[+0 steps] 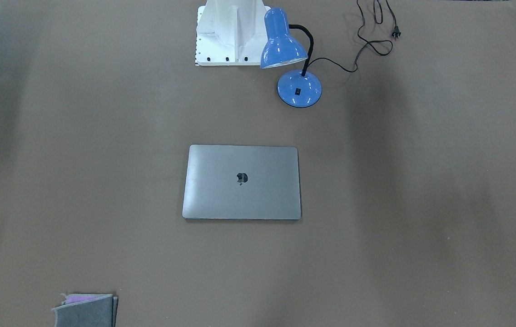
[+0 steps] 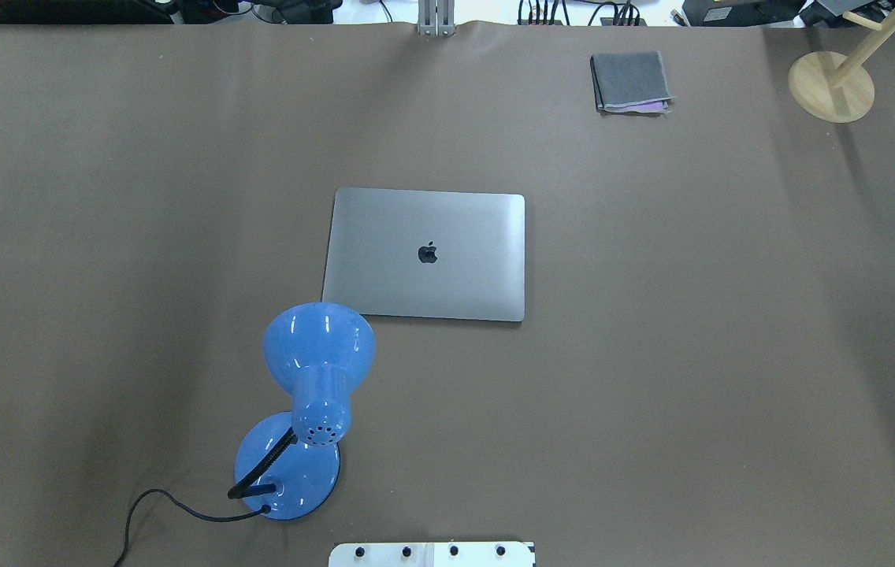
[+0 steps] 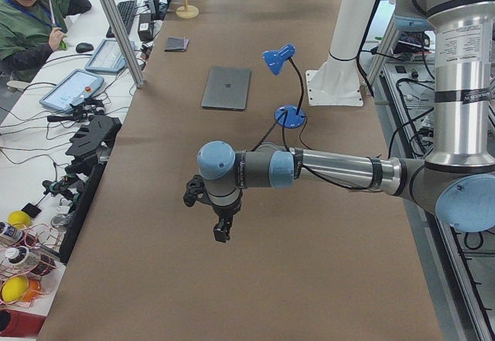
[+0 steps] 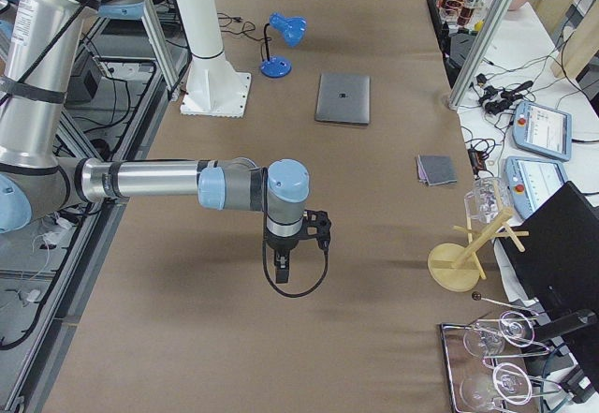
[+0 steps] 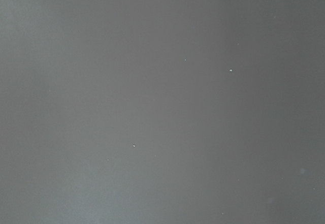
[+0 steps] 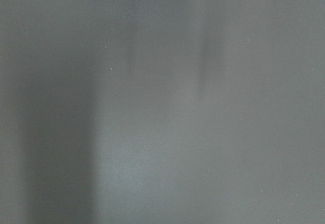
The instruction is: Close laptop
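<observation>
The grey laptop [image 2: 425,253] lies shut and flat in the middle of the table, lid up with the dark apple logo showing; it also shows in the front view [image 1: 242,181], the left side view [image 3: 227,87] and the right side view [image 4: 343,97]. My left gripper [image 3: 220,229] hangs over bare table far from the laptop, seen only in the left side view. My right gripper [image 4: 282,268] hangs over bare table at the other end, seen only in the right side view. I cannot tell if either is open or shut. Both wrist views show only plain table surface.
A blue desk lamp [image 2: 313,378] stands near the laptop's near left corner, its cord [image 2: 164,508] trailing off. A folded grey cloth stack [image 2: 630,82] lies at the far right. A wooden stand [image 2: 832,85] is at the far right corner. The robot's white base [image 1: 230,34] is at the near edge.
</observation>
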You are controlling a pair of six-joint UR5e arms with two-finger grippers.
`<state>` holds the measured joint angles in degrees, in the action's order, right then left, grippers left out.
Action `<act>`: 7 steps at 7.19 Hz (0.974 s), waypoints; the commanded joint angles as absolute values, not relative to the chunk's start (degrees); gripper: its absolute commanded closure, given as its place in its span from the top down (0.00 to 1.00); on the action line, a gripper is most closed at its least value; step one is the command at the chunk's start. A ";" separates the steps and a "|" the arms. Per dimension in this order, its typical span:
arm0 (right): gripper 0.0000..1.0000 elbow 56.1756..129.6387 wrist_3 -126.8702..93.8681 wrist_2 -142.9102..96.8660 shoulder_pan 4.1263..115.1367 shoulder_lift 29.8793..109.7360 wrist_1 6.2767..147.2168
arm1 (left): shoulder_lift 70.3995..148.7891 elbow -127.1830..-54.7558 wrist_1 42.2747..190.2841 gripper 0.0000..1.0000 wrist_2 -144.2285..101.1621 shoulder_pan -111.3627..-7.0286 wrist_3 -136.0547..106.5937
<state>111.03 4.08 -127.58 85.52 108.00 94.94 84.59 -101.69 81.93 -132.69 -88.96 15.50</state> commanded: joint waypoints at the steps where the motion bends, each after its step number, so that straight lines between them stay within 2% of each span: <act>1: 1.00 110.92 4.22 -128.76 85.34 108.02 95.01 | 84.55 -101.78 82.00 0.98 -132.71 -89.03 15.47; 7: 1.00 110.92 4.31 -129.72 85.08 108.72 94.92 | 83.85 -104.50 82.00 0.98 -132.71 -89.21 15.47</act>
<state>110.92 4.31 -129.15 85.14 108.69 94.99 83.86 -104.13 82.05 -132.72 -89.20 15.48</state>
